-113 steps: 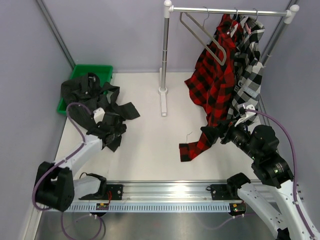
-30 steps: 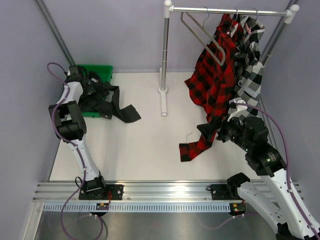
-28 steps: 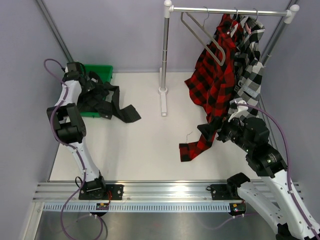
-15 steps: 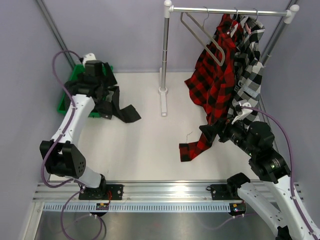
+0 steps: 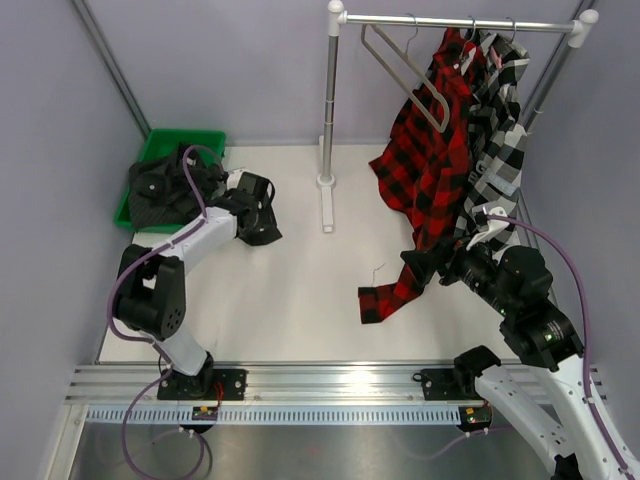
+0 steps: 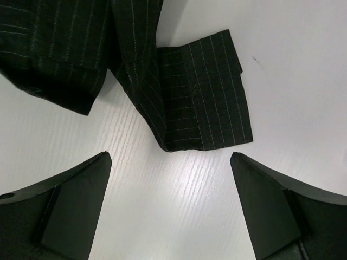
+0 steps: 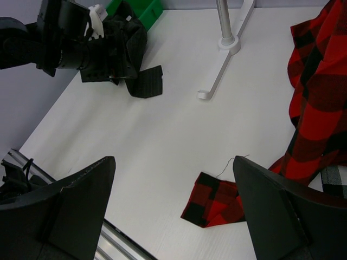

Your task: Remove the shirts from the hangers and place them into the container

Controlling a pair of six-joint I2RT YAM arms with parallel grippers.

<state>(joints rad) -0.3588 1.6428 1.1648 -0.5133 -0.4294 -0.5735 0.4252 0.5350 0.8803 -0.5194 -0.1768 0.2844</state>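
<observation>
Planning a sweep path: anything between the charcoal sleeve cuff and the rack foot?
Nothing, just bare tabletop between sleeve cuff and rack foot; top external view shows it.

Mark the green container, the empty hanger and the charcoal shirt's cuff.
green container (image 5: 190,138), top view, its far rim.
empty hanger (image 5: 402,80), top view, its long sloping bar.
charcoal shirt's cuff (image 6: 209,97), left wrist view, middle of the cuff.

Chrome garment rack (image 5: 327,100) stands on white table (image 5: 300,290) between lilac walls (image 5: 230,60)

White table (image 5: 300,300): green tray (image 5: 185,138) far left, charcoal sleeve (image 5: 264,233) trailing beside it, rack foot (image 5: 326,210) far centre, red plaid cuff (image 5: 378,300) near right.
</observation>
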